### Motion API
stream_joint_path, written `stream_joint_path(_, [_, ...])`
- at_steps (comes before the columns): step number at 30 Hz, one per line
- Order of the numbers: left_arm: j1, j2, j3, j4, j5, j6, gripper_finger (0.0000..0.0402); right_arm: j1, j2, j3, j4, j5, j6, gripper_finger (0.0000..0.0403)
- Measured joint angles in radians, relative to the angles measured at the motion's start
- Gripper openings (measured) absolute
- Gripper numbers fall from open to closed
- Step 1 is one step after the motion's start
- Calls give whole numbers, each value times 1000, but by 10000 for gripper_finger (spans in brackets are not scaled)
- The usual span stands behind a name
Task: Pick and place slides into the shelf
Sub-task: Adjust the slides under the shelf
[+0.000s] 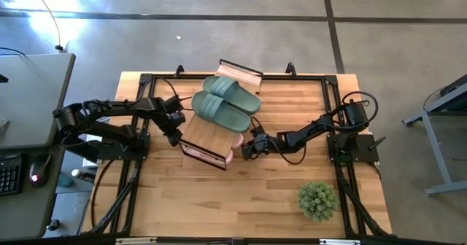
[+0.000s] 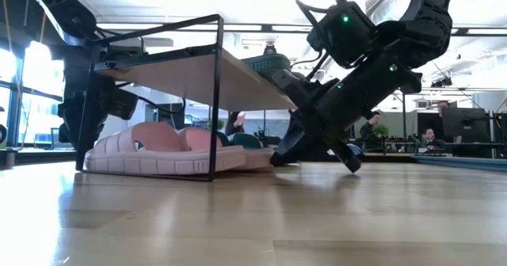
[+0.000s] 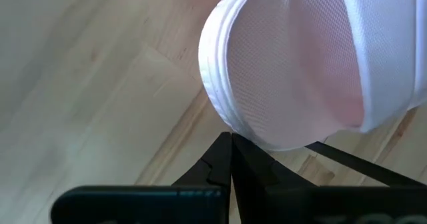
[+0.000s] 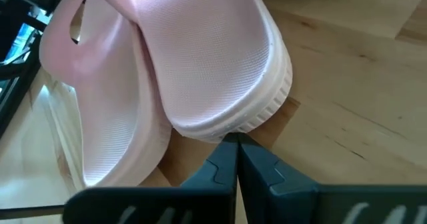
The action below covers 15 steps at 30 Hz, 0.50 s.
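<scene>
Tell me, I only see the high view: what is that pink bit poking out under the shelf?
Observer: Two pink slides, side by side beneath the shelf. The low view shows them.
Operator: Is the right gripper grabbing one?
Observer: No. The right gripper has shut jaws, with its tip right at one slide's sole edge.
Operator: And the left one?
Observer: The left gripper is shut too, pointing at a pink slide's rounded end.

no readable text, labels or signs
</scene>
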State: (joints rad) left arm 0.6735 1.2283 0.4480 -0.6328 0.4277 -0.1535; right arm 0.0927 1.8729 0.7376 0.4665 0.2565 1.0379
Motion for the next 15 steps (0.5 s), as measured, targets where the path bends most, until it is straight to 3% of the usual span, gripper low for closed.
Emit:
stream_joint_path(5, [0, -68, 1, -21, -49, -8, 0, 12, 0, 0, -18, 13, 10, 0])
stream_joint_path(15, [1, -318, 2, -123, -209, -109, 0, 21, -1, 0, -27, 21, 9, 0])
